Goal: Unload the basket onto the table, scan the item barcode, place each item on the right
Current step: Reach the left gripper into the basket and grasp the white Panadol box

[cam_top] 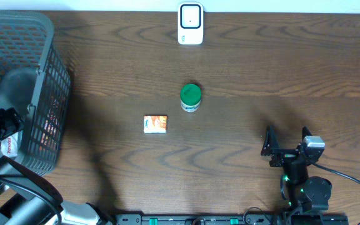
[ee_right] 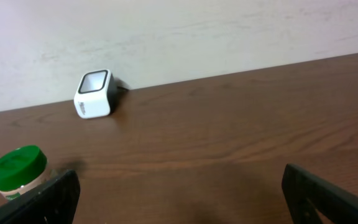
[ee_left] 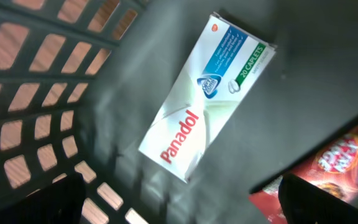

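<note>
The white barcode scanner (cam_top: 190,24) stands at the table's far edge, also visible in the right wrist view (ee_right: 94,94). My left gripper (ee_left: 179,208) is down inside the grey basket (cam_top: 27,37), open, with a white Panadol box (ee_left: 207,93) lying on the basket floor just ahead of its fingers (ee_left: 36,202), apart from them. A red packet (ee_left: 347,168) lies beside the box. My right gripper (cam_top: 286,139) rests open near the front right of the table, nothing between its fingers (ee_right: 328,199).
A green-lidded jar (cam_top: 190,97) stands mid-table, with a small orange box (cam_top: 155,124) lying front-left of it. The basket's mesh walls (ee_left: 48,74) close in round the left gripper. Cables run along the front edge.
</note>
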Motion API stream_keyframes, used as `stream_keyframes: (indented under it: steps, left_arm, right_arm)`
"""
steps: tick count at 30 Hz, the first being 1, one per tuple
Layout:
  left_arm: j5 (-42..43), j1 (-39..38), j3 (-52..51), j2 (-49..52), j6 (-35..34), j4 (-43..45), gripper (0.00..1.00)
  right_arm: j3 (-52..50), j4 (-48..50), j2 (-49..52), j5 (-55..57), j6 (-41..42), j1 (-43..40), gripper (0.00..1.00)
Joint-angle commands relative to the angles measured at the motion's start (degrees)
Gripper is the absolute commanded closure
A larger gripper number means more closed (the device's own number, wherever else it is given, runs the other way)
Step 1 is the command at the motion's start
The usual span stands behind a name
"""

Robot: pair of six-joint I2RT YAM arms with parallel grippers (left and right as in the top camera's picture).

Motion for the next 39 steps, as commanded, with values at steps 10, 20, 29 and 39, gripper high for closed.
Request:
stream_keyframes:
  steps: [10, 20, 29, 39]
  left_arm:
    - [0.5, 0.6, -3.0, 7.7, 4.3, 3.8, 0.01]
    - [0.6, 2.2, -3.0, 15.6, 4.5, 6.0, 0.02]
    - [5.0, 2.2, -2.9, 18.6, 4.5, 6.3, 0.26]
    - [5.1, 1.4, -2.9, 13.8, 1.1, 5.9, 0.33]
  right_arm:
    - [-0.1, -0.2, -0.3, 0.5, -0.8, 0.3, 0.01]
    - [-0.1, -0.2, -0.3, 0.5, -0.8, 0.3, 0.01]
    - [-0.1, -0.2, -0.3, 0.5, -0.8, 0.3, 0.01]
    - [-0.1, -0.2, -0.3, 0.5, -0.8, 0.3, 0.01]
